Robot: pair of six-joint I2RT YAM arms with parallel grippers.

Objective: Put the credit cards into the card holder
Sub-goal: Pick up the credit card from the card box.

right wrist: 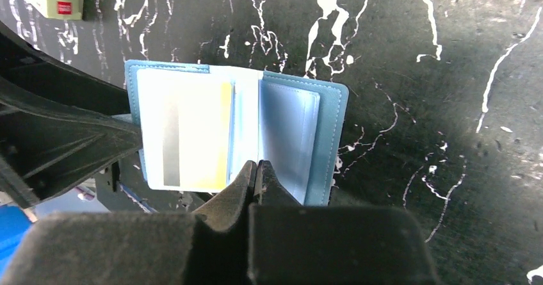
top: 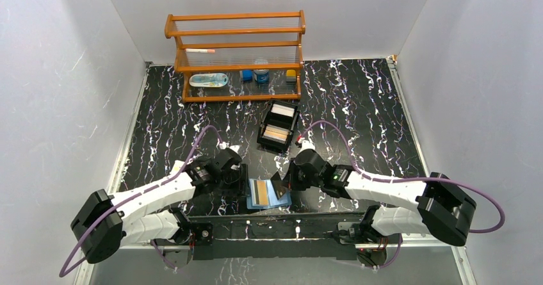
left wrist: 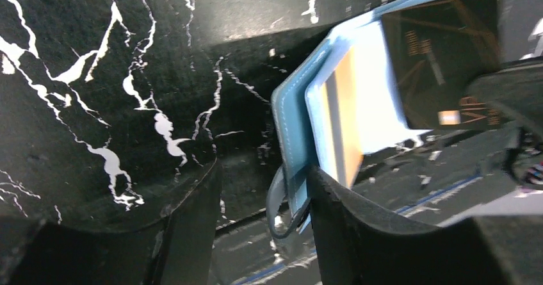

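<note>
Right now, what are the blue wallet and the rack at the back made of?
The card holder looks like blue leather or faux leather: matte, with stitched edges and clear plastic sleeves. The rack looks like varnished wood: orange-brown, slightly shiny rails.

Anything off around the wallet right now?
Nothing spilled or damaged. The card holder lies open, its left side tilted up. One dark card hangs tilted over it, not yet in a slot.

left arm [top: 150,198] and right arm [top: 390,192] are showing white link shells between bulky black joint housings. a purple cable [top: 198,145] is looping along each arm. a small green light [top: 335,177] is glowing on the right wrist. left gripper [left wrist: 264,168] and right gripper [right wrist: 256,164] are showing matte black, tapering fingers.
</note>
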